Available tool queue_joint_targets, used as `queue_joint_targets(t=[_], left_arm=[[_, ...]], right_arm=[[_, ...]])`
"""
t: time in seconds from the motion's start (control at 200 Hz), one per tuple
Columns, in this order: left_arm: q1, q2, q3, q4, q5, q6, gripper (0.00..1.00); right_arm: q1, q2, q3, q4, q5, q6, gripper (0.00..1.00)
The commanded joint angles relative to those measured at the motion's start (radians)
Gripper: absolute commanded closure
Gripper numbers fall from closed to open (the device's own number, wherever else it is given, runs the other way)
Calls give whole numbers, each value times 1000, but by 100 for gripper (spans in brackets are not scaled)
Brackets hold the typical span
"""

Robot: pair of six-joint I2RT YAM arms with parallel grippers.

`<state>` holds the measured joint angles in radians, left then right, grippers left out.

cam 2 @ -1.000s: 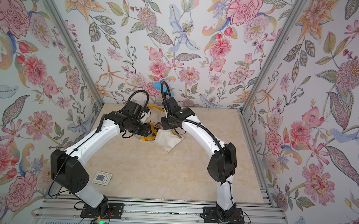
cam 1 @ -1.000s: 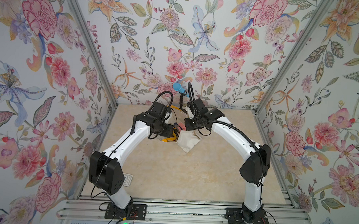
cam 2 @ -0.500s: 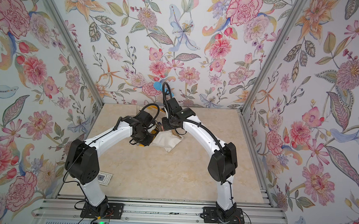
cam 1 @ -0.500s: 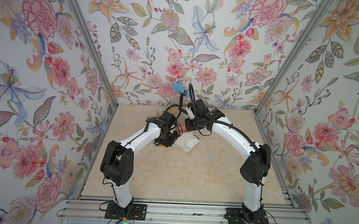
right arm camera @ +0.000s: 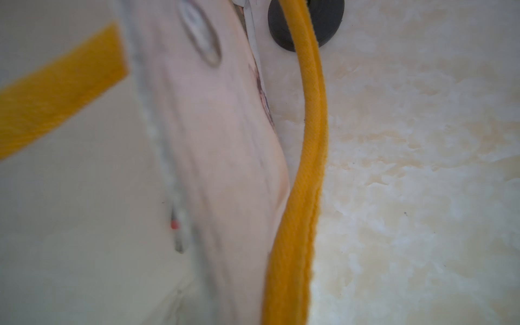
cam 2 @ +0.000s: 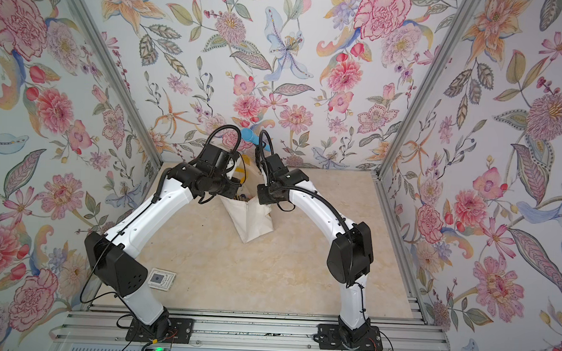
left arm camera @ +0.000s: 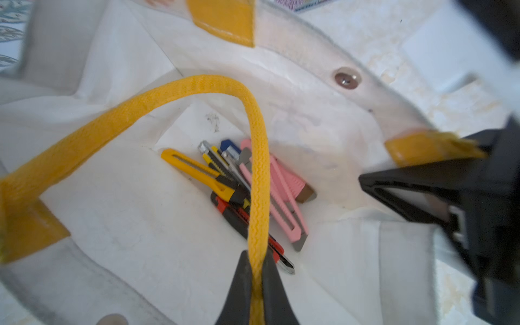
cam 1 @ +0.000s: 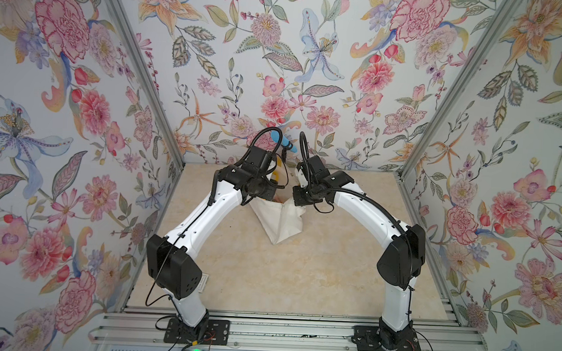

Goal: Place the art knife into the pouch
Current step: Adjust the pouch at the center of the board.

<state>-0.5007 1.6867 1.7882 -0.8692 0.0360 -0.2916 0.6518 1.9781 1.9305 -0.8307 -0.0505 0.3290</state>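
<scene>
Your left tool point(left arm camera: 255, 256) is clenching one yellow handle point(left arm camera: 168, 95); the pouch point(cam 1: 279, 220) is hanging open between both arms over the worktop point(cam 1: 301, 275), art knives point(left arm camera: 225, 180) lying heaped inside; your right tool point(left arm camera: 394, 180) is clenching the other handle point(right arm camera: 306, 157)

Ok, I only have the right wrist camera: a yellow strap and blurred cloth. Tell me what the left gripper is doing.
Observer: The left gripper is shut on the other yellow handle of the pouch.
Operator: My yellow strap runs down toward my own jaws. Report what's inside.
Observer: Several art knives lie heaped at its bottom, a pink knife, a yellow knife and a red-and-black knife among them.
Operator: Describe how the bag sits.
Observer: In both top views it hangs between the two wrists, its lower corner apparently touching the table.
</scene>
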Motion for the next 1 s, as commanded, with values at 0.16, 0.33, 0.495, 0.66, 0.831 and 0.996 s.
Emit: queue_joint_targets(t=[0.16, 0.33, 0.495, 0.66, 0.831, 0.996], left_arm=[[5, -104, 3, 66, -73, -54, 100], [7, -328, -298, 402, -51, -122, 100], [62, -619, -637, 697, -181, -292, 100], [86, -851, -821, 733, -393, -437, 100], [88, -930, -852, 671, -492, -536, 86], [88, -1071, -979, 682, -609, -693, 85]], right_arm=[[-50, -37, -14, 23, -17, 4, 95], [-61, -11, 8, 22, -43, 3, 95], [-67, 14, 14, 21, -63, -1, 95], [-83, 40, 19, 22, -92, 1, 96], [-96, 66, 33, 21, -114, -1, 96], [-109, 54, 18, 23, -108, -3, 97]])
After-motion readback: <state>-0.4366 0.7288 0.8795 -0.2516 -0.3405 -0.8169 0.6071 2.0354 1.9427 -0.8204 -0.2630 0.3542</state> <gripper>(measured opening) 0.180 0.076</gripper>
